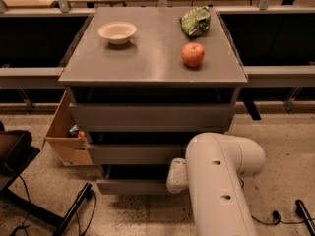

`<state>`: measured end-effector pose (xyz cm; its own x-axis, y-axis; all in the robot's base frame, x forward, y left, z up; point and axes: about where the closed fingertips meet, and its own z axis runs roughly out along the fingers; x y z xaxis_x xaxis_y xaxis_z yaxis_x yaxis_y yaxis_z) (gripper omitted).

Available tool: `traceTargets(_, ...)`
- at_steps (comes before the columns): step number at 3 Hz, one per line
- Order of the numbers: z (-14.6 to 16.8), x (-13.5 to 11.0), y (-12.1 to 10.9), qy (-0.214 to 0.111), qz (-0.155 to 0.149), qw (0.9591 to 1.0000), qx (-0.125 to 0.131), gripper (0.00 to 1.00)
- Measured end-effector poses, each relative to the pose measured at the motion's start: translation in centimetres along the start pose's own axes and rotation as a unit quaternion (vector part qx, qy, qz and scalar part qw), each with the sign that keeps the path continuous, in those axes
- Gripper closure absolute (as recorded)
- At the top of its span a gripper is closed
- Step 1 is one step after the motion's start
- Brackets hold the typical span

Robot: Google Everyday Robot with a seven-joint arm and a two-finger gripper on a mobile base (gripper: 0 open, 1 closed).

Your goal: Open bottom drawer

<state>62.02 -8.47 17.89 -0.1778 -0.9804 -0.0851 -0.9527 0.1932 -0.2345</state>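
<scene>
The grey cabinet [152,58] has three handle-less drawer fronts. The bottom drawer [130,186] is the lowest and narrowest front, near the floor. My white arm [216,181] reaches in from the lower right. Its wrist end [176,175] sits against the right part of the bottom drawer front. The gripper itself is hidden behind the wrist and arm.
On the cabinet top are a white bowl [117,32], a red apple [193,54] and a green bag [196,21]. An open cardboard box [66,136] stands at the cabinet's left. A black stand with cables [44,205] lies on the floor at the lower left.
</scene>
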Motion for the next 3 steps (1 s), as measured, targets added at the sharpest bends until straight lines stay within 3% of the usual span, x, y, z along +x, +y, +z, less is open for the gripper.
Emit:
traceTargets(1, 0.00, 0.00, 0.00, 0.000, 0.000, 1.0000, 0.000, 0.34)
traceTargets(2, 0.00, 0.00, 0.00, 0.000, 0.000, 1.0000, 0.000, 0.04)
traceTargets(3, 0.01, 0.01, 0.03, 0.000, 0.000, 1.0000, 0.000, 0.00)
